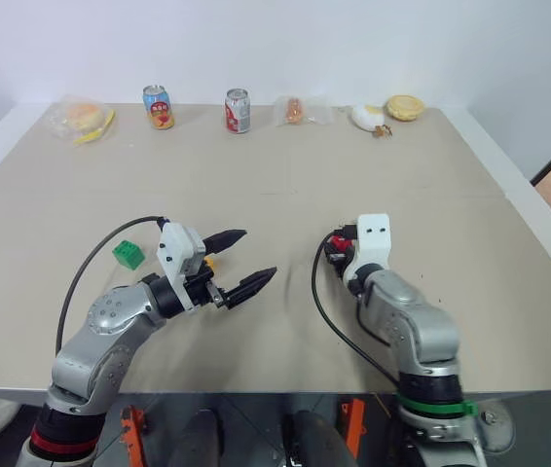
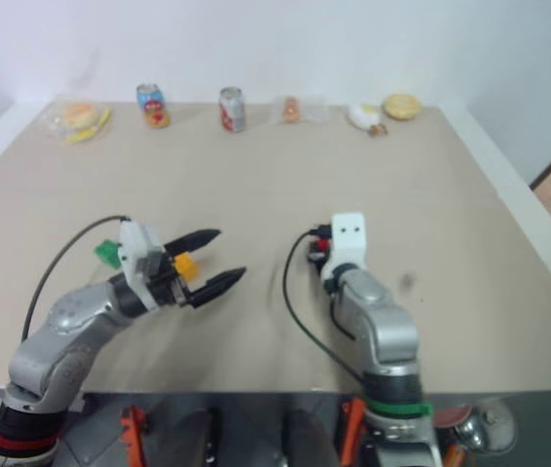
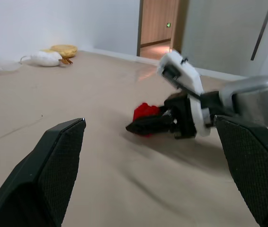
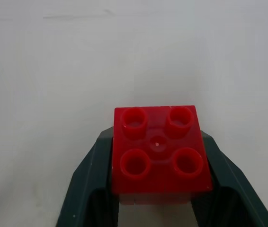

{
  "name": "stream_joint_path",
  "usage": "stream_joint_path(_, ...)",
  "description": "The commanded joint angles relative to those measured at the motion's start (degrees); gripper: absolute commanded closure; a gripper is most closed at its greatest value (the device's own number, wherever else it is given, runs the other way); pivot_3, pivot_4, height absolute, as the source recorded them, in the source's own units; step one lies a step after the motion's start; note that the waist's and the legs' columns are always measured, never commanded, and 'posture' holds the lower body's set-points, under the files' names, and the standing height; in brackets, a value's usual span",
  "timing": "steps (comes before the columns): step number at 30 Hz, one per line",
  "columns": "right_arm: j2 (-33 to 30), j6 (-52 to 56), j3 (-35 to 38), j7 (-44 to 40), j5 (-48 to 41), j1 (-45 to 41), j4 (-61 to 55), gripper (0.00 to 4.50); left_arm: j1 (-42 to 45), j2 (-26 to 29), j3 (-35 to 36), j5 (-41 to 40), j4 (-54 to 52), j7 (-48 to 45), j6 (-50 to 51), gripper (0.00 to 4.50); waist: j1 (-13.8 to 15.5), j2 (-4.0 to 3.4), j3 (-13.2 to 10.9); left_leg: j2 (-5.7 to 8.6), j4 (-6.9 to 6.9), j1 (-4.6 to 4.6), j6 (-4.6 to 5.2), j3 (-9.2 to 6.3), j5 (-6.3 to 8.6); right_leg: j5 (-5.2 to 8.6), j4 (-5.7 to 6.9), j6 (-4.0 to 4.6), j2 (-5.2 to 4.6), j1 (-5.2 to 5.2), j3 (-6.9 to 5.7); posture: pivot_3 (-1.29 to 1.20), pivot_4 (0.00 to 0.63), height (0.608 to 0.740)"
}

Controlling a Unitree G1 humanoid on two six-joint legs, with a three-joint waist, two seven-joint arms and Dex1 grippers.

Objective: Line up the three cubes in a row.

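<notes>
The 2 head views look forward and down over the whole table (image 1: 285,175), sharing both arms. The left wrist view faces across the table toward the right gripper (image 3: 146,124). The right wrist view sits close above the red cube (image 4: 160,151).

Looked like robot test lab: bare white walls, large plain beige table (image 1: 285,185), drink cans (image 1: 238,110) and bagged food props (image 1: 81,119) lined along far edge, wooden door (image 3: 156,21) beyond.
</notes>
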State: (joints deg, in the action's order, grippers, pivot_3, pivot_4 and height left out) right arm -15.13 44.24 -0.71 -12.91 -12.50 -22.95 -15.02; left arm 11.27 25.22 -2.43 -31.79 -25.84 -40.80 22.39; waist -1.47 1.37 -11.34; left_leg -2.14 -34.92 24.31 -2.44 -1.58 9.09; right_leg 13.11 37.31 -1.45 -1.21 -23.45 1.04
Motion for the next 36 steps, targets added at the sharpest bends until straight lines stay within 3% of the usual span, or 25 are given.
stream_joint_path(1,-9.1,-11.7,-2.5,-23.9,-6.4,0.5,-2.2,3.19,-1.7,2.5,1.1,-0.9,-2.1,-4.3,-2.1,0.00,0.0,0.00,0.0,-0.02,0.01,0.00,0.05,0.01,0.03,0.01,-0.03,0.01,0.01,-0.01,0.00,0.00,0.150,0.740)
stream_joint_path(6,-20.2,-21.9,-7.4,-53.0,-11.2,-1.8,5.3,3.19,-4.7,7.9,0.8,0.5,0.2,-14.2,-7.0,0.00,0.0,0.01,0.0,-0.14,0.03,-0.02,0.24,0.01,0.15,0.10,-0.04,0.14,0.13,0.00,-0.02,0.00,0.150,0.740)
stream_joint_path(12,-22.5,-29.5,-13.0,-67.9,-9.0,-6.5,14.5,3.19,-3.7,12.0,2.0,0.2,3.8,-21.4,-9.7,0.00,0.0,0.00,0.0,-0.38,-0.02,-0.07,0.25,0.08,0.16,0.07,-0.04,0.26,0.33,-0.03,-0.03,0.00,0.150,0.740)
stream_joint_path(22,-20.2,-35.4,-16.0,-72.0,-4.8,-7.9,22.3,3.19,-4.7,11.8,2.1,0.3,3.2,-20.8,-9.8,0.00,0.1,0.00,0.0,-0.42,-0.04,-0.04,0.18,0.13,0.20,0.05,-0.04,0.23,0.37,-0.04,0.00,0.00,0.150,0.740)
stream_joint_path(36,-17.8,-38.8,-15.4,-68.7,-0.6,-10.0,27.4,3.19,-6.0,13.4,1.3,0.6,1.6,-22.1,-9.5,0.00,0.1,0.00,0.0,-0.48,-0.08,-0.07,0.17,0.18,0.20,0.03,-0.03,0.26,0.43,-0.04,0.04,0.00,0.150,0.740)
